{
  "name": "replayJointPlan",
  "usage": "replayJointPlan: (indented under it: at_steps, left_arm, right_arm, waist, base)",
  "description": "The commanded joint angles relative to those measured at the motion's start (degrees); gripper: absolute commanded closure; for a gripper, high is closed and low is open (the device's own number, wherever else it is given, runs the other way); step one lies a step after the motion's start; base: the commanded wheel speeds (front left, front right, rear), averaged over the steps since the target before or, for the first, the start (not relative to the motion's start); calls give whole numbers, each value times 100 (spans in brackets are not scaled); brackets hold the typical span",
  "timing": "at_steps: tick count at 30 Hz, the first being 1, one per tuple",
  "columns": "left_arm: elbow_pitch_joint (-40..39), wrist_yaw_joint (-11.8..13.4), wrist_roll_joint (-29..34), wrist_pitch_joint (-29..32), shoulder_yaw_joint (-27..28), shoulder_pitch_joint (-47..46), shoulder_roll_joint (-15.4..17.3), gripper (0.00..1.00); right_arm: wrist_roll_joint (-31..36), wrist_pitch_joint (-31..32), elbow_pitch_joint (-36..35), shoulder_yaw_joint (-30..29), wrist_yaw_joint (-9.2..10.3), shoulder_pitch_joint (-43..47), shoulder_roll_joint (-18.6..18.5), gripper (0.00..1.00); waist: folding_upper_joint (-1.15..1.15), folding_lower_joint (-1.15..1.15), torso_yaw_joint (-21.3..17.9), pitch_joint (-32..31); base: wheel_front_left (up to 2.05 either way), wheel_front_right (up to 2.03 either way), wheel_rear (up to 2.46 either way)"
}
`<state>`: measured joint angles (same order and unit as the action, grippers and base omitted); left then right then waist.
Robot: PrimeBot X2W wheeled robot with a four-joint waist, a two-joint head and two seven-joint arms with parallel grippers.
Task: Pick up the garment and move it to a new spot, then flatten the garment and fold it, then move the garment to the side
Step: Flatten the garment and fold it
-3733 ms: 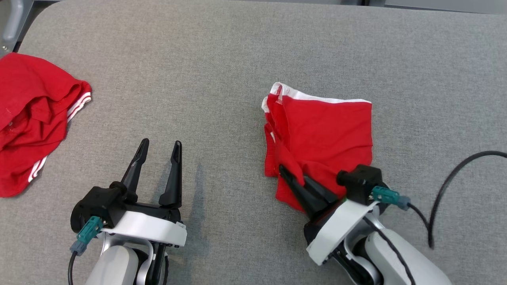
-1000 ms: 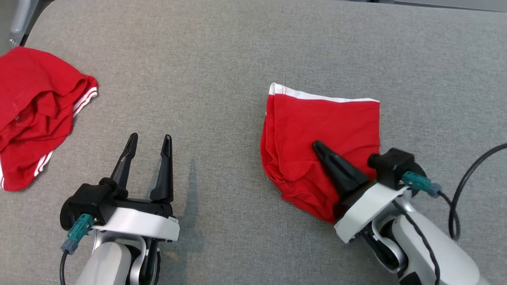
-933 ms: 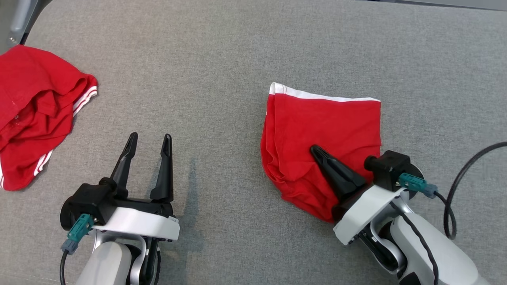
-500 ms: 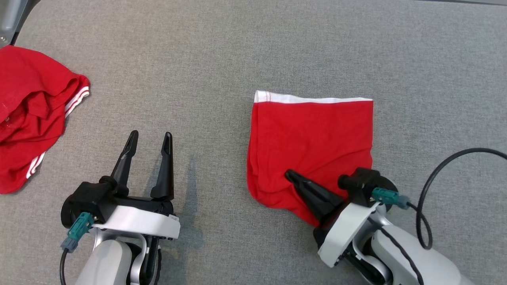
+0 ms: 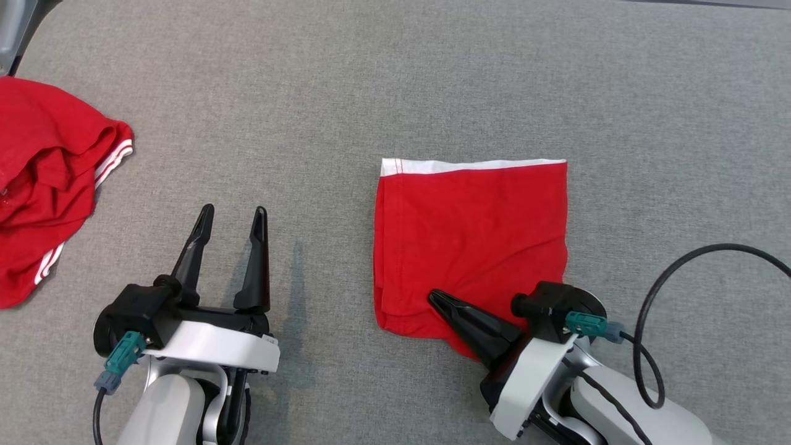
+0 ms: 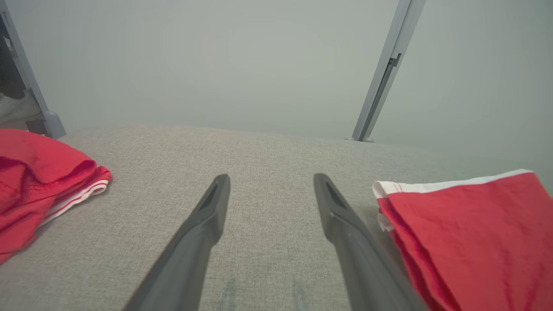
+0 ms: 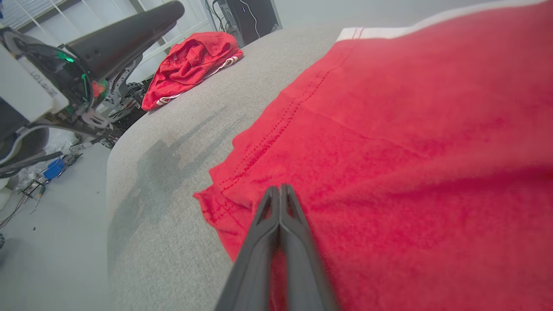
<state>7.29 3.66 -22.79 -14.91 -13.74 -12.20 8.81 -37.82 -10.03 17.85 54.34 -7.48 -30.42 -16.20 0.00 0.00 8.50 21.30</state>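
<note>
- Far left of the frame: a crumpled red heap (image 5: 49, 185) with white stripes sits on the grey table (image 5: 371, 74).
- Lower left: the left gripper (image 5: 233, 212) hovers with its fingers spread, holding nothing, well apart from the garment (image 5: 476, 235).
- Centre right: the garment lies as a flat square, white band along its top edge (folded already, I'd say). The shift to the side looks left to do.
- Lower right: the right gripper (image 5: 432, 295) is clenched, fingers pressed together. Its tip rests on the garment's lower-left corner, apparently pinching a bit of cloth.
</note>
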Motion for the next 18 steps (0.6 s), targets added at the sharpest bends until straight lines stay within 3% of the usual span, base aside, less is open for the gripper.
replayJointPlan:
  at_steps: [1, 7, 14, 16, 17, 18]
  left_arm:
    - [1, 2, 36, -35, 34, -47, 32, 0]
    - [-13, 25, 60, -37, 52, 42, 75, 0]
    - [-85, 81, 83, -17, 70, 119, 164, 0]
    - [-114, 108, 73, -11, 85, 171, 195, 0]
    - [-126, 114, 67, -7, 91, 204, 205, 0]
    - [-143, 132, 61, 2, 99, 235, 217, 0]
  right_arm:
    - [-3, 12, 19, -1, -3, 60, -41, 100]
    - [15, -239, -158, -493, -3, 250, -77, 100]
    - [262, -438, -379, -2186, -3, 769, -35, 100]
    - [512, -454, -379, -2780, -3, 950, -2, 57]
    - [589, -466, -426, -3052, -3, 1036, 73, 20]
    - [710, -470, -469, -3297, -5, 1125, 132, 0]
  waist:
    - [0, 0, -27, -20]
    - [0, 0, -153, -153]
    - [0, 0, -350, -373]
    - [0, 0, -401, -442]
    - [0, 0, -425, -475]
    - [0, 0, -448, -504]
  base:
    - [0, 0, 0]
    - [0, 0, 0]
    - [0, 0, 0]
    - [0, 0, 0]
    - [0, 0, 0]
    - [0, 0, 0]
